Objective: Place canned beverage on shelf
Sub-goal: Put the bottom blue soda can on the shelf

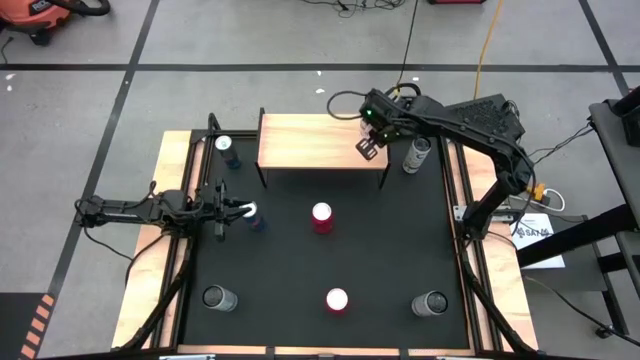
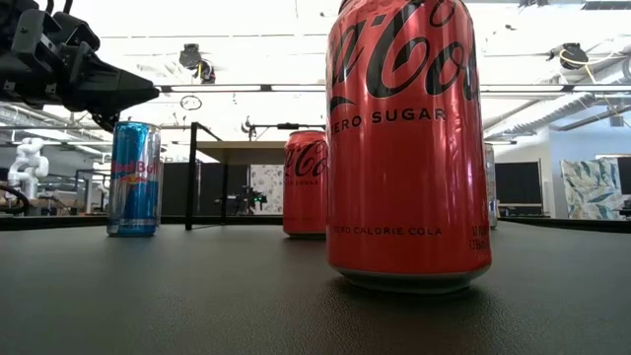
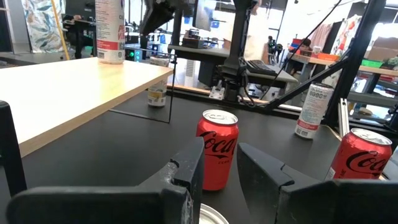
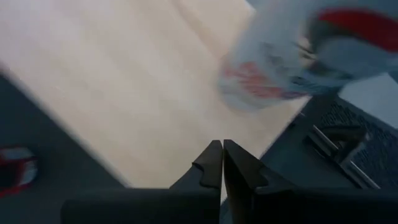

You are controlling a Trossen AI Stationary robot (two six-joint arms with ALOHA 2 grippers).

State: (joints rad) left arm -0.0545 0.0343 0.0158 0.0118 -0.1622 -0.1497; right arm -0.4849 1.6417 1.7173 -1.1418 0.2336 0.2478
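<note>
The right pincer (image 1: 372, 148) is held clenched and empty above the right end of the light-wood, black-legged shelf (image 1: 310, 140). A white, red-labelled beverage can (image 4: 273, 68) stands on that shelf (near its edge). The left pincer (image 1: 240, 209), released, hovers over the black tabletop (image 1: 380, 260).

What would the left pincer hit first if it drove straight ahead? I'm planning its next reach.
Probably the red cola can, which stands upright straight ahead between the left pincer's open fingers. Another can's top shows right under the fingers, so depth there is unclear.
</note>
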